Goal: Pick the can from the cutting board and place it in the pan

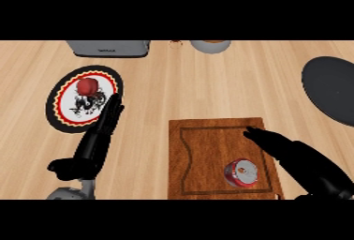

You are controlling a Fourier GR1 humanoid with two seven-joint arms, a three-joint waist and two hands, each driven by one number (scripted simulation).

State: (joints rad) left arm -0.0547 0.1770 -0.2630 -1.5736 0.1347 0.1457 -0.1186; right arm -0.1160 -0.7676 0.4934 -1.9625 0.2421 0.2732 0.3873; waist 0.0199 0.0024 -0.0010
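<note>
The can stands on the cutting board, near-right corner. The right hand, fingers straight and together, holds nothing just beside it. Centre it on the can and close around the sides before lifting toward the pan.

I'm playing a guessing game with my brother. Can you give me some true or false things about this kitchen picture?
1. The can stands on the cutting board. True.
2. The can is already in the pan. False: it is on the board, and the pan lies apart at the right edge.
3. The right hand holds the can. False: its fingers stretch out over the board and are not curled round the can.
4. The left hand is beside a patterned plate, fingers straight. True.
5. The cutting board is blue. False: it is brown wood.
</note>
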